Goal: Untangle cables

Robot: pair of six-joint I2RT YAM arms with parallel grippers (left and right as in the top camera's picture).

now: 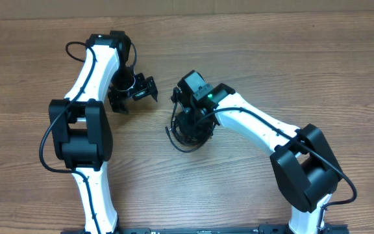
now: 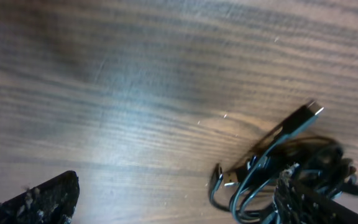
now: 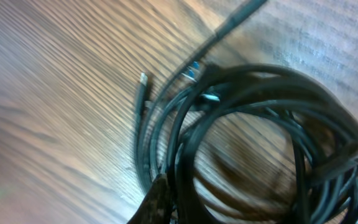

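The cables (image 1: 179,143) lie as one small coiled black bundle on the wooden table. My right gripper (image 1: 191,123) sits down on the bundle's top, shut on strands of the coil. In the right wrist view the cables (image 3: 260,81) form a wide loop, a silvery plug tip (image 3: 143,79) points up at the left, and my right gripper (image 3: 166,200) shows two dark fingertips shut together at the strands. My left gripper (image 1: 135,95) stands open to the left of the bundle, nothing between its fingers. In the left wrist view the cables (image 2: 260,171) lie by the right finger (image 2: 309,202) of my left gripper (image 2: 179,211).
The wooden table (image 1: 271,52) stretches bare round both arms. Thicker black cables (image 1: 44,140) run along the robot arms. The arm bases stand at the near edge.
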